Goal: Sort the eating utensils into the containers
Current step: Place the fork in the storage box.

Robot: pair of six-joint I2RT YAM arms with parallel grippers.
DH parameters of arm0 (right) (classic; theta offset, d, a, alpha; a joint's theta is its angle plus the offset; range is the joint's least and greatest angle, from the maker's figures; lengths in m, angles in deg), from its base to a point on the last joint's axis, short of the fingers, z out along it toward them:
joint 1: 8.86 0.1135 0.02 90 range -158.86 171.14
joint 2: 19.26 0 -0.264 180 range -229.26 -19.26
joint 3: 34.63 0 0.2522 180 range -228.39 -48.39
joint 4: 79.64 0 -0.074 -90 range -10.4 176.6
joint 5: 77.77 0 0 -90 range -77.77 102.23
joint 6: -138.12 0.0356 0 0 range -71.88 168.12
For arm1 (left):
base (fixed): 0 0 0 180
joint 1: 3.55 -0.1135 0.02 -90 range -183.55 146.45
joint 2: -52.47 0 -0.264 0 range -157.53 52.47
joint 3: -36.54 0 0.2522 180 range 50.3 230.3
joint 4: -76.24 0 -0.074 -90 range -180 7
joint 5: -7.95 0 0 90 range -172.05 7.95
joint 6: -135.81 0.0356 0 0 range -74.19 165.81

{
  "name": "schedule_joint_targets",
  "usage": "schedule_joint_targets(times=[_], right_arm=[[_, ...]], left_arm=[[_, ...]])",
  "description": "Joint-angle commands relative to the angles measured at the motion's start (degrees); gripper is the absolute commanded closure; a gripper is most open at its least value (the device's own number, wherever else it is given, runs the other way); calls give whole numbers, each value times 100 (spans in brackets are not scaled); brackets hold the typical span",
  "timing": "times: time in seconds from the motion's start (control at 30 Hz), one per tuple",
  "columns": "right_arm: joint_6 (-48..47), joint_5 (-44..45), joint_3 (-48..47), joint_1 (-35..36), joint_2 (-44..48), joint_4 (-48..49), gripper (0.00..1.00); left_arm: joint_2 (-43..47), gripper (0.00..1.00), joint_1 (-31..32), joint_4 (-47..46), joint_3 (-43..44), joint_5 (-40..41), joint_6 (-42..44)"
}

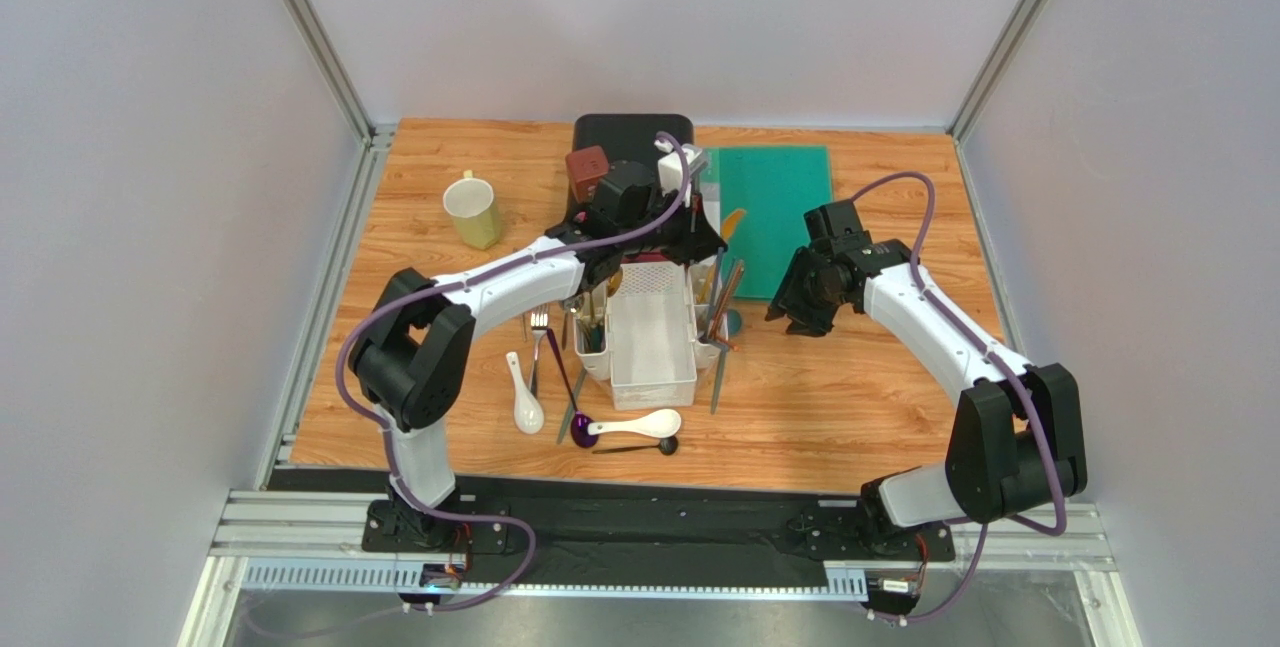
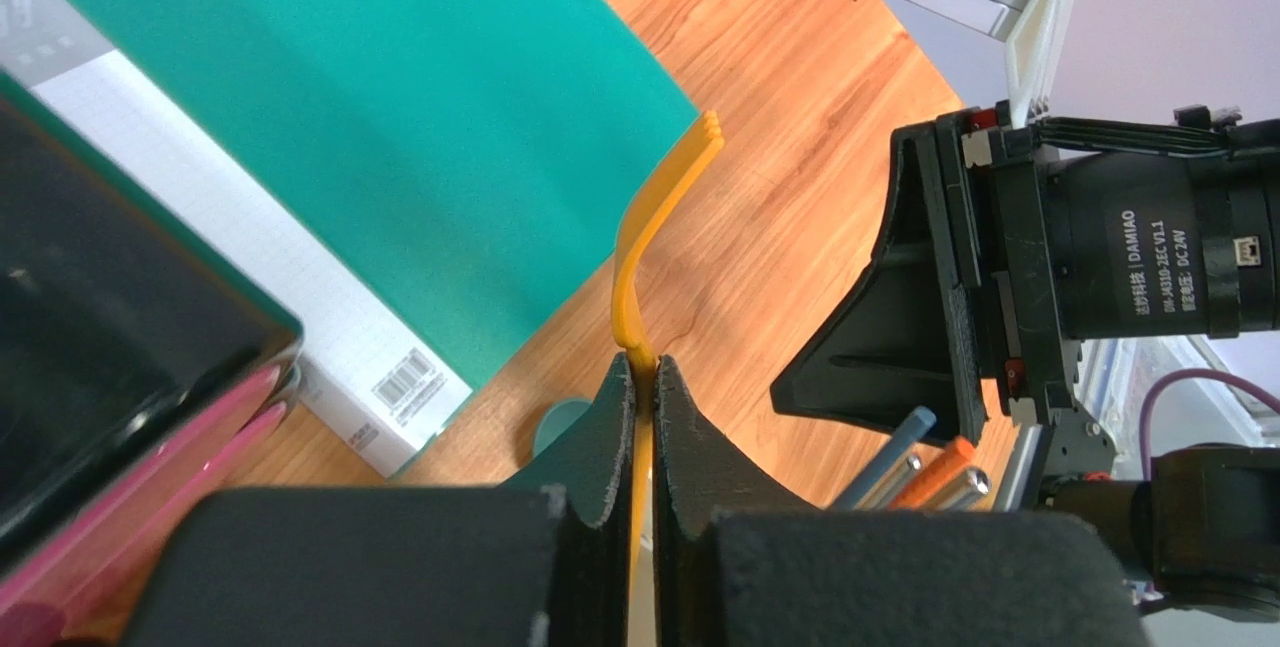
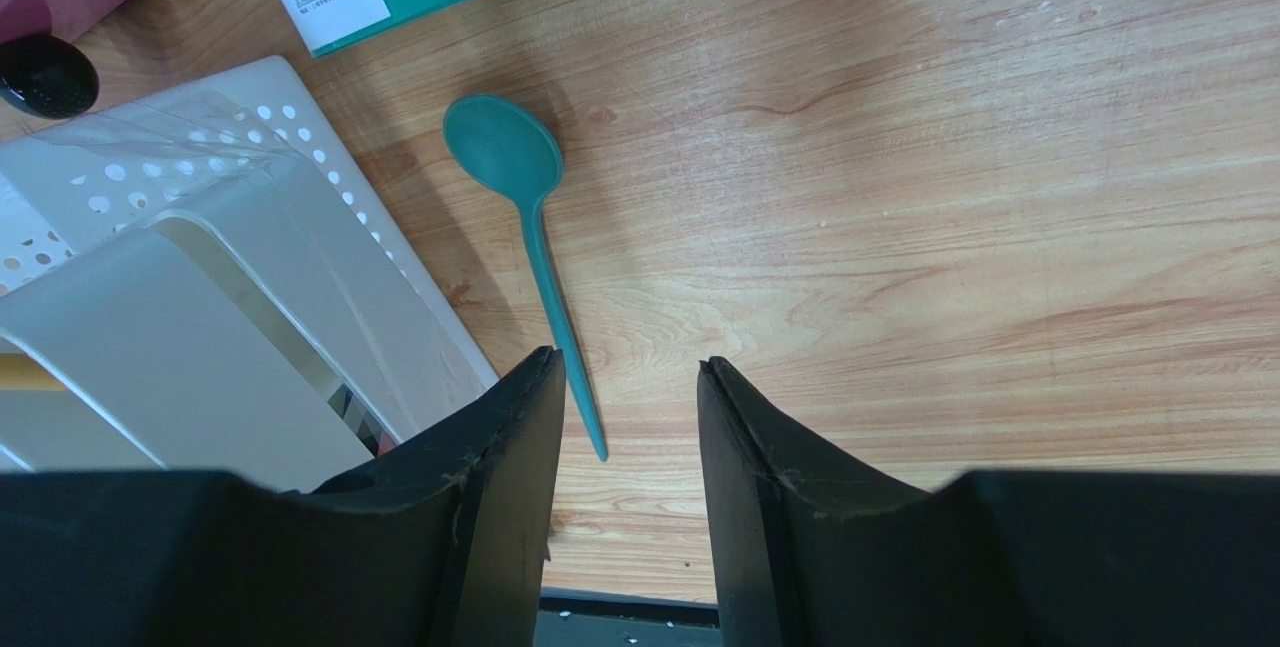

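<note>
My left gripper [image 2: 642, 370] is shut on the handle of a yellow plastic fork [image 2: 661, 227], held in the air over the right side of the white caddy [image 1: 654, 325]; the tines point away from the wrist. My right gripper [image 3: 631, 385] hangs open just above the table, right of the caddy [image 3: 226, 227]. A teal spoon [image 3: 526, 212] lies flat below it, the handle tip close to the left fingertip and untouched. Two white soup spoons [image 1: 523, 395] [image 1: 639, 424], a purple spoon [image 1: 568, 385], a black spoon [image 1: 639, 446] and a silver fork [image 1: 537, 332] lie left of and in front of the caddy.
A pale yellow mug [image 1: 472, 211] stands at the back left. A green board [image 1: 771, 212] lies at the back right, with a black-and-pink box [image 1: 631, 137] behind the caddy. Grey and orange handles [image 2: 902, 460] stick up from a side bin. Chopsticks [image 1: 724, 332] lean at the caddy's right.
</note>
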Motion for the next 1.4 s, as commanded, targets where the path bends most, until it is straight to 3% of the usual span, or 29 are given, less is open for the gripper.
schedule_joint_targets(times=[0.0, 0.37, 0.73, 1.03, 1.27, 1.37], right_arm=[[10, -32, -63, 67, 79, -36, 58], [71, -23, -63, 102, 35, 61, 58], [150, 47, -63, 190, -18, 123, 58], [308, 74, -28, 313, -71, 228, 58], [326, 135, -81, 331, -106, 237, 58], [309, 223, -89, 339, -71, 184, 58]], left_arm=[[540, 100, 22, -213, -138, 203, 179], [804, 99, 22, 51, -376, 282, 267], [997, 88, 57, 174, -701, 300, 382], [1243, 64, 83, 499, -780, 361, 505], [1586, 62, 75, 860, -772, 616, 593], [1867, 59, 48, 1605, -439, 949, 601]])
